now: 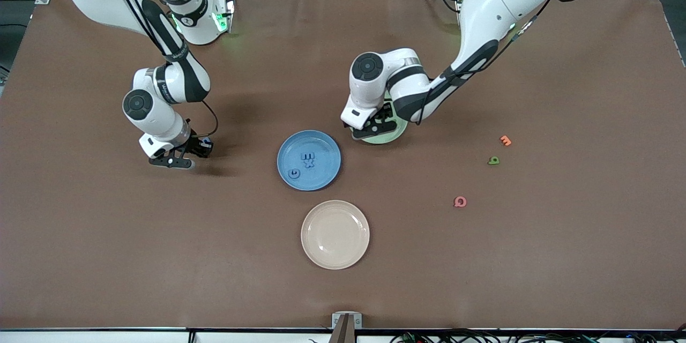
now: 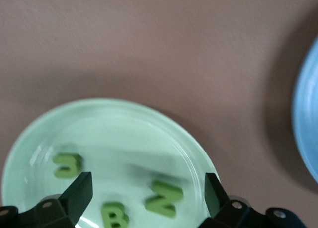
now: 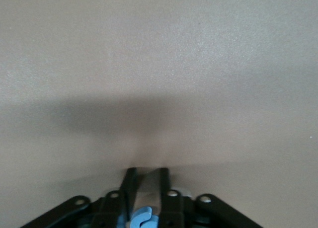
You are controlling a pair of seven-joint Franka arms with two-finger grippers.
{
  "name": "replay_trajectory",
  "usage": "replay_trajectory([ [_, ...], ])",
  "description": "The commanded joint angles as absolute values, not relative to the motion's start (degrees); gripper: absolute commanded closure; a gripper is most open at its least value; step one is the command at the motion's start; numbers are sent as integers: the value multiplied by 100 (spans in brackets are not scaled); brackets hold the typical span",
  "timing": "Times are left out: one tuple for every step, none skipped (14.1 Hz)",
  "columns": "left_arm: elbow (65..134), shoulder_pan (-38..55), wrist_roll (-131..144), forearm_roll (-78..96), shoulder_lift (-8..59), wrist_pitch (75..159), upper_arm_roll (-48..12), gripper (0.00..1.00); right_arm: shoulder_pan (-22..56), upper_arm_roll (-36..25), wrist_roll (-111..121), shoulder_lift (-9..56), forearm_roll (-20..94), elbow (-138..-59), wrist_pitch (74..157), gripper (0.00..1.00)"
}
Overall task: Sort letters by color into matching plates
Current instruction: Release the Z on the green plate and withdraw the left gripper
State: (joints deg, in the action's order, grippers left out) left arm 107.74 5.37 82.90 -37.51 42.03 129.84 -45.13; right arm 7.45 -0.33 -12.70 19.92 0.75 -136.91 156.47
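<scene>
Green foam letters (image 2: 161, 198) lie released under our spread left gripper (image 2: 144, 198); our right gripper (image 3: 144, 186) pinching a blue letter (image 3: 141, 217) must next reach the blue plate (image 1: 284, 144).

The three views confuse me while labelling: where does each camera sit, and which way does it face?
Front view: high across the table, facing both arms, left gripper and right gripper.
Left wrist view: looks down between open fingers onto the green plate; the front view shows this plate too.
Right wrist view: looks down on the table past fingers holding a blue letter.
</scene>
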Motion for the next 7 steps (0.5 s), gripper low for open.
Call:
replay_trajectory([
  [10951,108,7921,-3709,3938,12902,-4526,1,773,-18,-1362,2021,62,-13728,15592,0],
  [11047,-51,7719,-3709,3859,12902,-4535,1,791,-18,-1362,2013,62,-13737,15592,0],
  [11126,-218,7534,-3744,3797,12902,-4544,1,791,-18,-1371,2013,70,-13763,15592,0],
  [11257,-429,7341,-3779,3727,12928,-4553,1,800,-18,-1371,1978,70,-13842,15583,0],
  [11389,-657,7182,-3797,3640,12955,-4622,2,809,-9,-1388,1934,70,-13930,15566,0],
  [11573,-972,7007,-3840,3508,12981,-4780,2,861,-9,-1397,1881,70,-14000,15557,0],
  [11732,-1315,6848,-3902,3420,12990,-4947,2,870,-9,-1406,1829,70,-14044,15487,0],
])
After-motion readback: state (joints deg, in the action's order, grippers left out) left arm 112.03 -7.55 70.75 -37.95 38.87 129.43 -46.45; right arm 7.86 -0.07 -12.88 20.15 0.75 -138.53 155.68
